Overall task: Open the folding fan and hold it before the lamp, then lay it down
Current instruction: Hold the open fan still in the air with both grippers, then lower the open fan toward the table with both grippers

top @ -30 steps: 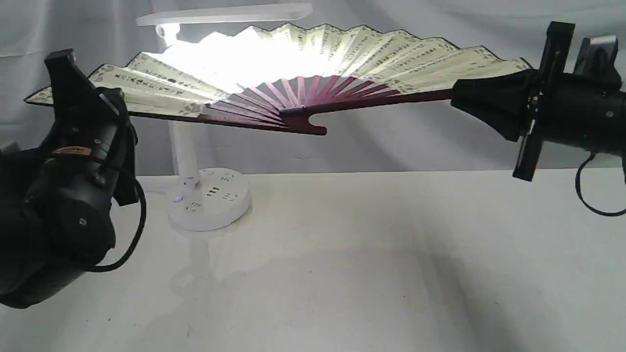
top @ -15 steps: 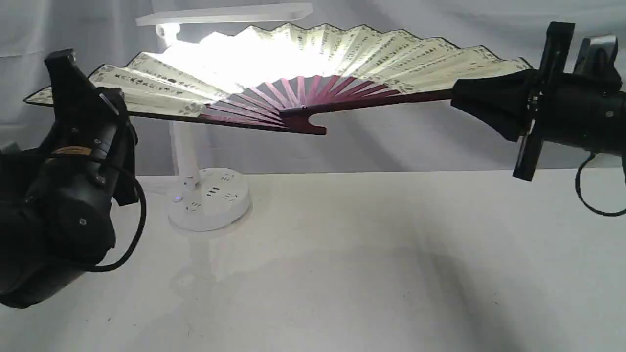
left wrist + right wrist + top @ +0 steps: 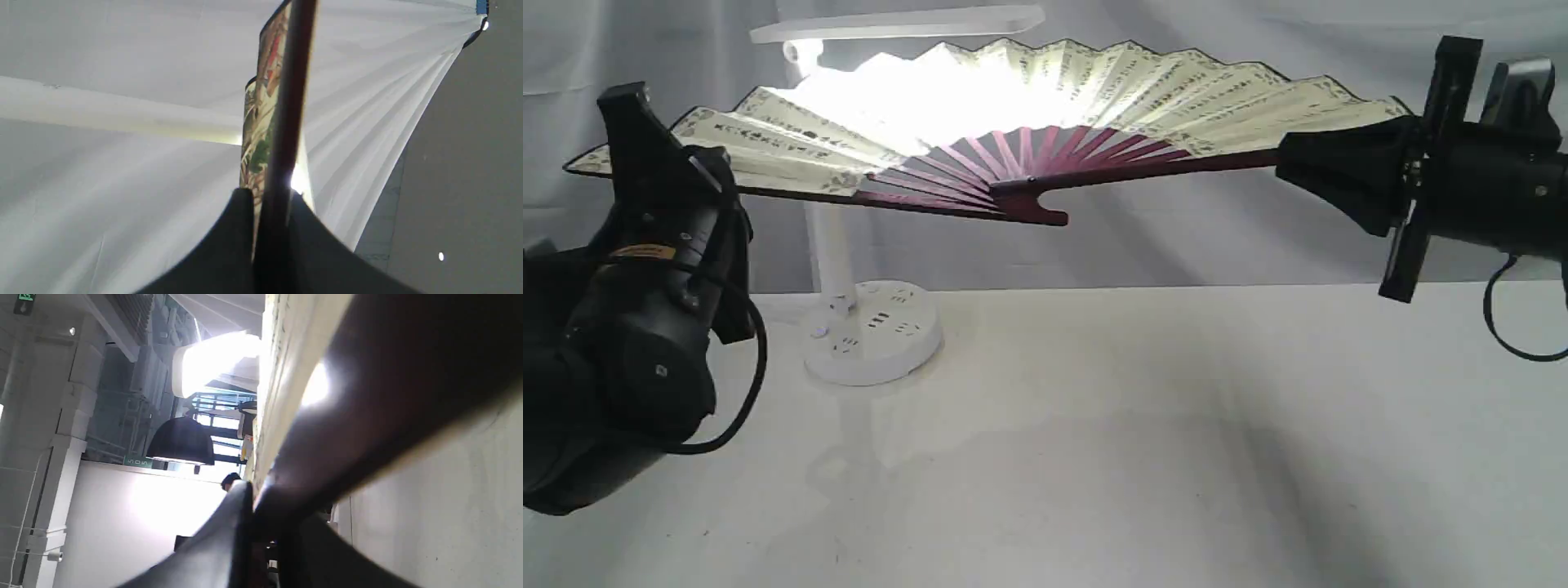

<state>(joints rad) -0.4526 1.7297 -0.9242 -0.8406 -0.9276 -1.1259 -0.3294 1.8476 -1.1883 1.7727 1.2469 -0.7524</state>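
Both end ribs of the fan point(image 3: 1094, 82) are held: the left claw point(image 3: 709, 175) is clamped on one, the right claw point(image 3: 1286, 163) on the other. It hangs fully spread above the desk point(image 3: 1135, 408), in front of the lit lamp point(image 3: 874, 335). Laying it down looks like the next step. If one arm drops faster than the other, the paper could tear or a rib slip free; a low left end might knock the lamp

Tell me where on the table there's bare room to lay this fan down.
Widest bare patch: the table right of the lamp base, running rightward under the spread folding fan. The front strip is bare too. Crowded at left: the lamp and the left arm.
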